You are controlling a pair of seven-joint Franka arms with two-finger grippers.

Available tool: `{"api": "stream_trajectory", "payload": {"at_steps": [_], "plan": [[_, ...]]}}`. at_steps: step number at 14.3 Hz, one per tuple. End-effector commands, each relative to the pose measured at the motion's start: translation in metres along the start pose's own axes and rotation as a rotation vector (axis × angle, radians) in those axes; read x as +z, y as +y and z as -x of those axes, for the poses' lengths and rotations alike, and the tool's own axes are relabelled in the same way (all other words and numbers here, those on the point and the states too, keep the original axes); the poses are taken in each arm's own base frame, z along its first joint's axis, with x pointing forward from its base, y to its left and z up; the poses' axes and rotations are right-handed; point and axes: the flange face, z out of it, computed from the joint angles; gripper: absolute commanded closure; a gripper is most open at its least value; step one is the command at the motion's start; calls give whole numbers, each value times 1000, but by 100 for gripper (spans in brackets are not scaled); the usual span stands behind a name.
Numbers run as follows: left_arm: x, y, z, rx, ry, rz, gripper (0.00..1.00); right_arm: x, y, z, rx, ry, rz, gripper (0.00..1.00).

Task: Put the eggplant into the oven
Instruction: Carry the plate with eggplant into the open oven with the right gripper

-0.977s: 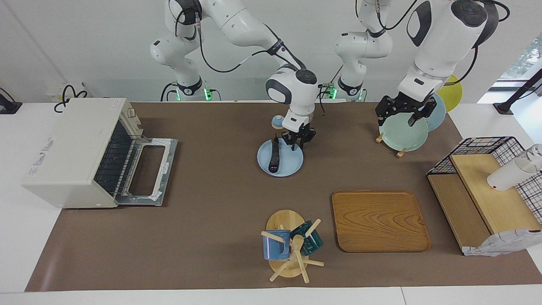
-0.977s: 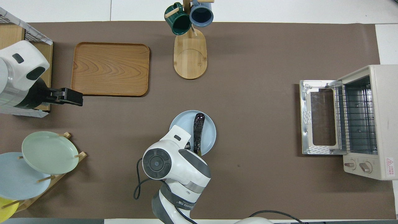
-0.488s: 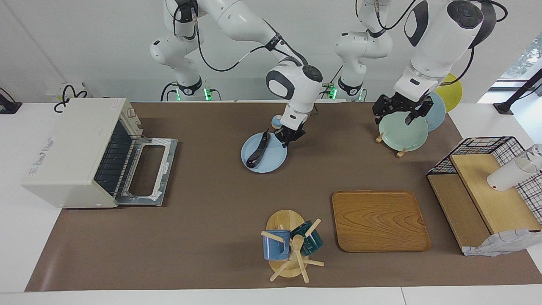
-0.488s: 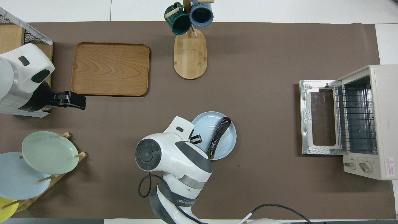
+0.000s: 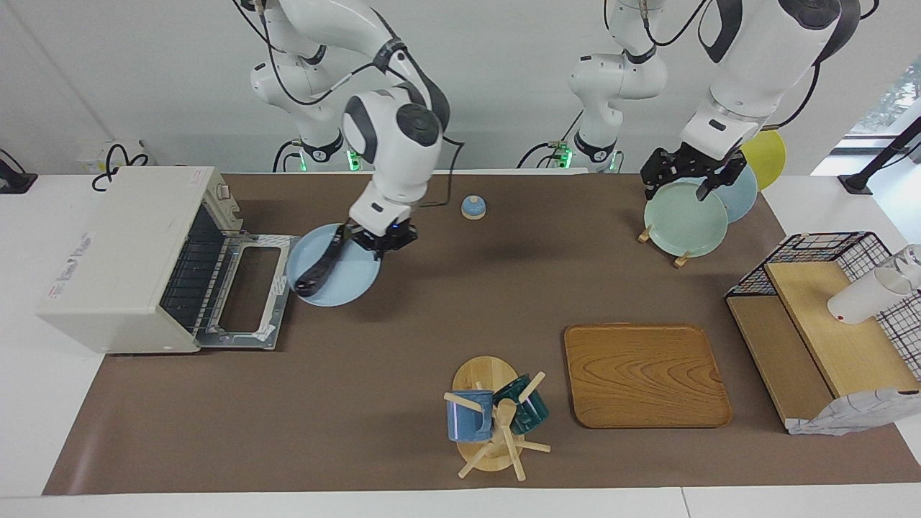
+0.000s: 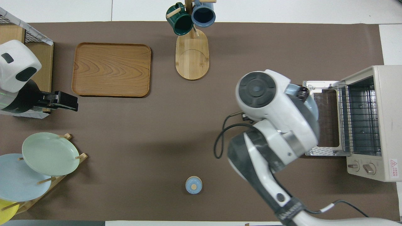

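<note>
While its fingers pinch the blue plate (image 5: 352, 284), right gripper (image 5: 379, 239) carries glossy dark eggplant (image 5: 320, 269), left fingers (image 5: 701, 198) wide

Oven (image 5: 122, 259) at the right arm's end of the table, door down, plate (image 5: 345, 284) just in front of the door, eggplant (image 5: 320, 267) on the plate, tray (image 5: 644, 374) and mug stand (image 5: 489, 421) farther from the robots, plate rack (image 5: 683, 223) toward the left arm's end.
</note>
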Motion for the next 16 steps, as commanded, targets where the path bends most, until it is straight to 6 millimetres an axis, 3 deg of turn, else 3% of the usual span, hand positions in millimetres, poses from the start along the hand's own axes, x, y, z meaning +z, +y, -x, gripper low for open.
{"api": "stream_trajectory", "payload": {"at_steps": [1, 2, 4, 8, 10, 14, 16], "plan": [[-3, -4, -1, -23, -13, -17, 0, 23, 83, 32, 22, -67, -7, 100], [-1, -4, 0, -25, -13, -17, 0, 34, 118, 36, 3, -85, -25, 100], [1, -7, 0, -33, -12, -15, 0, 56, 170, 44, -13, -111, -55, 100], [6, -6, -3, -90, 8, -10, 0, 102, 230, 63, -47, -56, -85, 100], [7, -6, -3, -84, 7, -10, 0, 116, 243, 70, -65, -33, -89, 100], [3, -13, -1, -93, 8, -11, 0, 136, 233, 75, -42, -8, -94, 97], [5, -13, 0, -93, 1, -10, 0, 135, 232, 75, -45, -6, -93, 68]]}}
